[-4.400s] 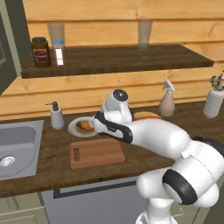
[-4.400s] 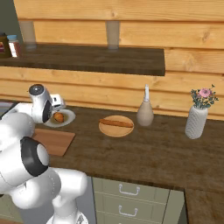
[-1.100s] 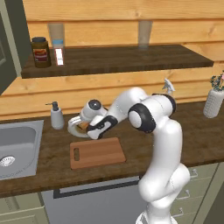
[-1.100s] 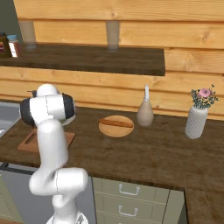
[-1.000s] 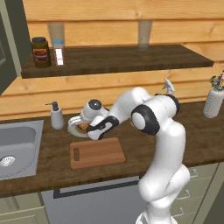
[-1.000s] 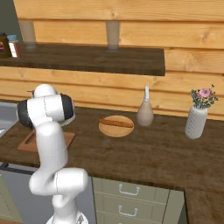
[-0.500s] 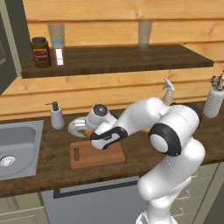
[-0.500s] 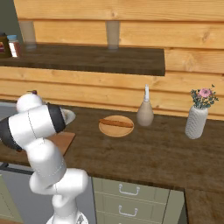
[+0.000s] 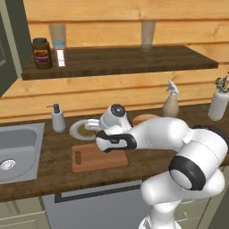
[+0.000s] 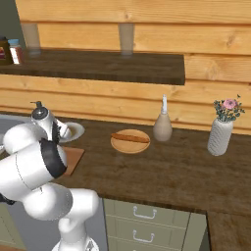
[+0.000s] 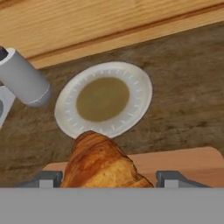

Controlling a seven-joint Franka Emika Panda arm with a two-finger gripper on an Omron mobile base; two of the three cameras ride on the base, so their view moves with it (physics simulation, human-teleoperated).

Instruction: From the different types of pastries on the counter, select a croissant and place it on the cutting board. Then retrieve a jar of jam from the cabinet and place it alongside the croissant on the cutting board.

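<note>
Since 1.1 s ago my pincer (image 11: 107, 177) has carried the croissant (image 11: 101, 162) off the white plate (image 11: 135, 101), clamped, toward 6 o'clock over the cutting board (image 9: 98, 158) for release.

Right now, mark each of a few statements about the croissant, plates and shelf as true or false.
1. The croissant sits between the gripper fingers. True.
2. The white plate still carries the croissant. False: it is bare.
3. The baguette stick lies on the cutting board. False: it lies on the round wooden plate.
4. A dark brown jar stands on the shelf. True.
</note>
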